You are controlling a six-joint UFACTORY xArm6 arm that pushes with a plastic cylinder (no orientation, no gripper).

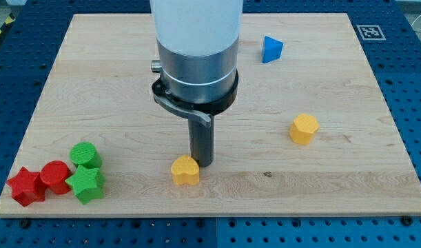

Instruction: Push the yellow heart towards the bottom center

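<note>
1. Near the counter (320, 179) bottom centre lies the yellow heart (185, 170), my tip (202, 164) touching its upper right.
2. End effector: a plain rod, no jaws.
3. Bottom left cluster: red star (25, 186), red cylinder (56, 176), green cylinder (84, 154), green star (87, 183).

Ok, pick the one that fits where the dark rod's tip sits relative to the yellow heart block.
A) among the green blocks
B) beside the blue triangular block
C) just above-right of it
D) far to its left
C: my tip stands just above-right of the yellow heart block, close against it.
</note>
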